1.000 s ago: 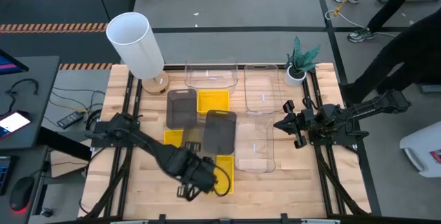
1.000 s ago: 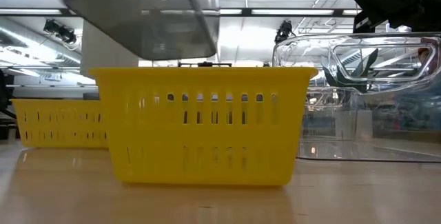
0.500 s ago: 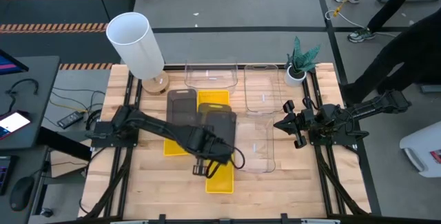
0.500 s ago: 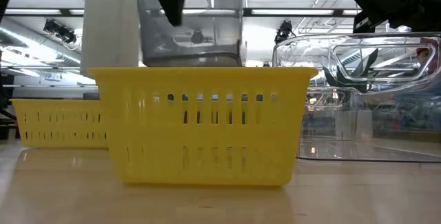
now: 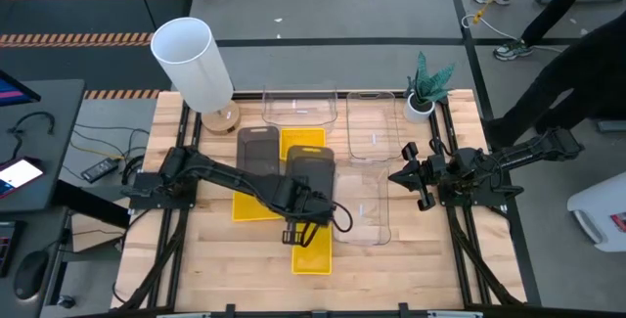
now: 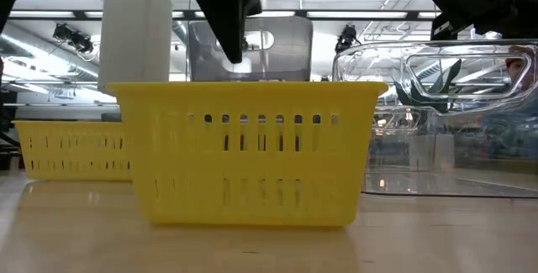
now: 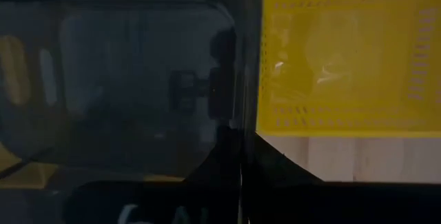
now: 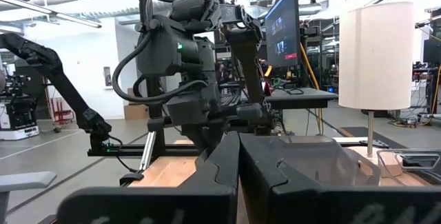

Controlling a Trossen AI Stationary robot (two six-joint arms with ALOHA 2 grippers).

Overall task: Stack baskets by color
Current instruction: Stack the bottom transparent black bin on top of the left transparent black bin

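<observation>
Grey basket hangs above the counter in your left pincer, which is clamped on its near rim; carried high, it clears the yellow basket below. Another grey one waits just beside it. Your right pincer idles closed and empty beside the clear baskets.

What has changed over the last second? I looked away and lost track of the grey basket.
The left end effector, shut on a dark grey basket, shifted it a little and lowered it slightly near the table's middle, above a yellow basket and beside the other grey basket. The right end effector, shut and empty, and the clear baskets stayed put.
</observation>
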